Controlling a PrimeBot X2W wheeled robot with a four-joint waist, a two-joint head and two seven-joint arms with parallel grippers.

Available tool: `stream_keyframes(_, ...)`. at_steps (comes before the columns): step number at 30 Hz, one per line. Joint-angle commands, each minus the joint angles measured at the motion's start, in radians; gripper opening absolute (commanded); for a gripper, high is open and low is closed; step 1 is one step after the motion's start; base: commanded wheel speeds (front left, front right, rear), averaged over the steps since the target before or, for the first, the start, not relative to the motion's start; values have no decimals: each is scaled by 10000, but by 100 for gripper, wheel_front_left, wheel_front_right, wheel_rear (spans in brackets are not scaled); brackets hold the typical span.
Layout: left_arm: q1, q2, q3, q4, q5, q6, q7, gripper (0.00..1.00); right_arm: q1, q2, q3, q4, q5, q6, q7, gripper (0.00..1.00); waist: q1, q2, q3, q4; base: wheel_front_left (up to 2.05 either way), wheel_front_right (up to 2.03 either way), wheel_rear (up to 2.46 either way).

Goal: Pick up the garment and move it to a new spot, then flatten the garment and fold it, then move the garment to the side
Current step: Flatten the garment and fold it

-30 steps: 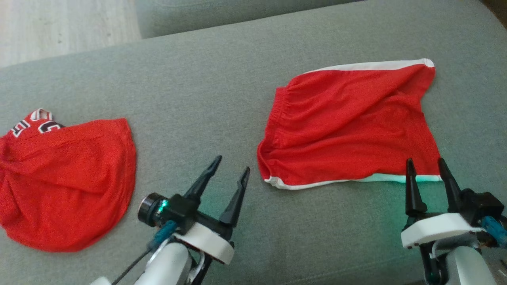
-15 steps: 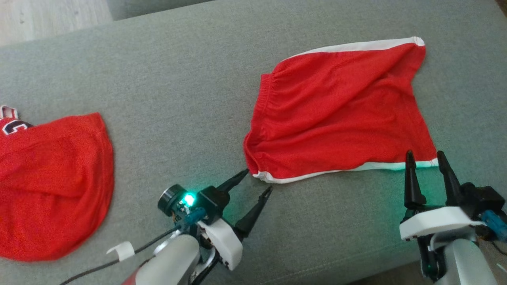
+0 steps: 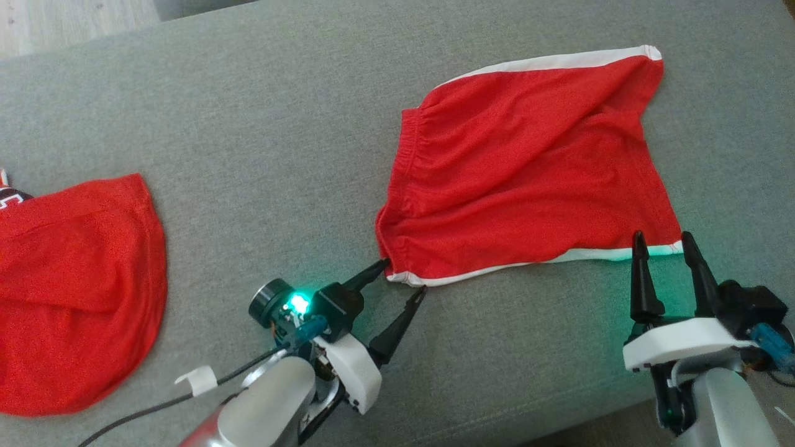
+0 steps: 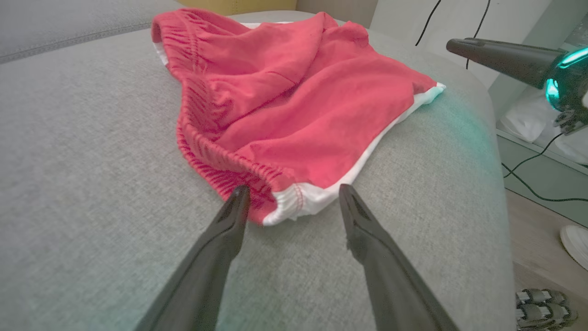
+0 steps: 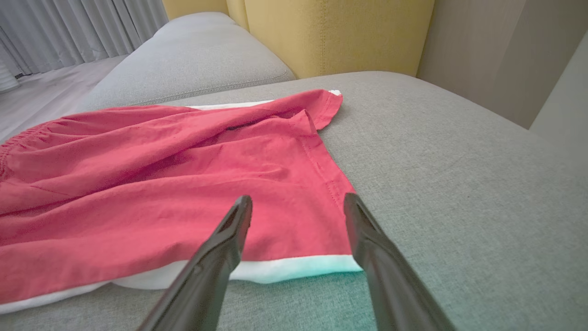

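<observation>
The garment (image 3: 528, 167), red shorts with white side trim and a gathered elastic waistband, lies spread but wrinkled on the grey sofa cushion (image 3: 279, 124), waistband at the left, seemingly doubled leg over leg.

A broad stretch of bare grey cushion (image 3: 267, 143) lies between the red shorts (image 3: 528, 174) on the right and the red jersey (image 3: 74, 279) on the left, leaving a gripper free passage there. The left gripper (image 3: 404, 277) has its fingers spread at the near left corner of the shorts. The right gripper (image 3: 662, 237), spread the same way, is at the near right corner, so the white hem between them lies unblocked. Past the shorts more bare cushion runs on, and a yellow backrest (image 5: 330, 37) rises beyond its far edge.
</observation>
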Motion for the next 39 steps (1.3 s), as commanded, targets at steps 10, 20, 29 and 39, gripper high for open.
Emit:
stream_keyframes(10,-674,15,-161,75,-368,-57,-62,0,-450,-60,131,72,56,-15,-132,100,-1,0,57,-91,0,0,0)
stream_keyframes(20,-526,155,-102,-159,-512,35,-493,0,-598,-60,-918,925,-181,-15,301,100,-1,0,-289,168,0,0,0)
stream_keyframes(29,-416,208,-93,-648,-542,182,-727,0,-1210,-60,-1698,2068,-326,-15,1145,100,-1,0,-416,441,0,0,0)
stream_keyframes(39,-489,221,-221,-973,-509,252,-777,0,-1908,-60,-2279,3310,-1155,-15,1726,100,-1,0,-180,682,0,0,0)
